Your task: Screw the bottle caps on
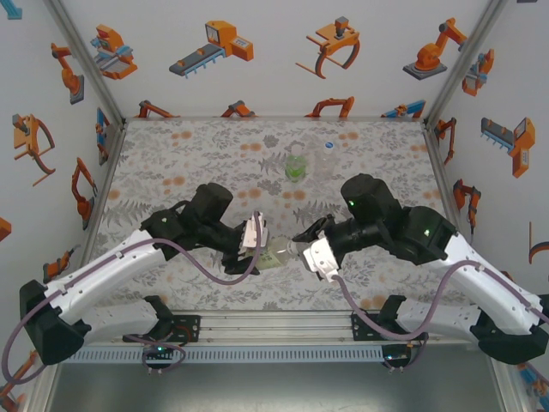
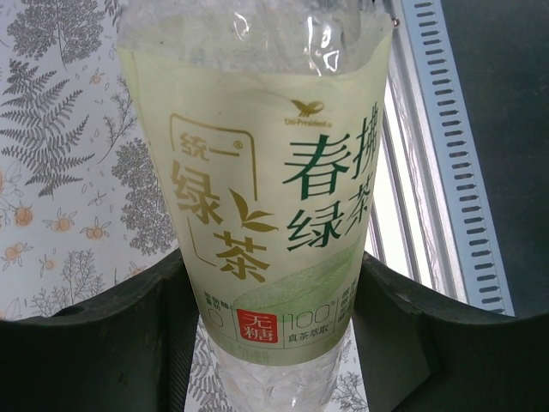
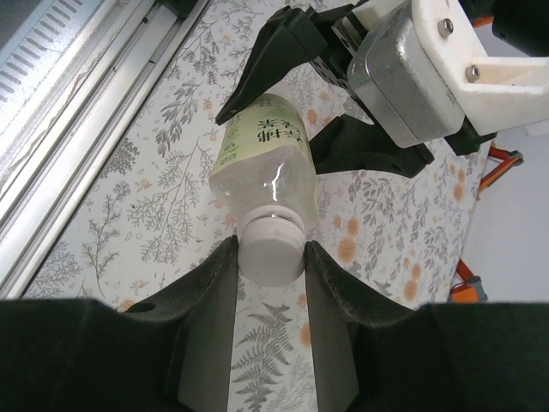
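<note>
**Pale-label bottle clamped in the left gripper, white cap pinched by the right**

Left gripper [image 2: 270, 279]: clamps the small clear plastic bottle with the pale yellow label [image 2: 266, 189] across its labelled body. Jaws narrow, one black finger pressed against each side. Label printed with green and gold Chinese characters, crinkled clear plastic above and below it.

Right gripper [image 3: 271, 257]: pinches the small white round plastic screw cap [image 3: 273, 249] from both sides. Jaws narrow, both black fingers touching the cap's rim.

Cap: sits on the mouth of the pale-label bottle, right against the clear shoulder. Cannot tell how far threaded on.

Bottle, from the top camera: lies on its side between the two wrists, over the near middle of the grey floral-patterned table [image 1: 171, 154]. Cap end toward the right arm, base end toward the left arm. Not touching the table surface.

Farther back, near the middle of the table: small clear plastic bottle with a green label [image 1: 295, 169], upright. Just beside it on the right, unlabelled clear plastic bottle [image 1: 327, 165], also upright, with a small blue round cap [image 1: 328, 144] at its top. Both well apart from the grippers.

Near edge: ribbed aluminium rail [image 1: 274, 326] running across between the two arm bases.
</note>
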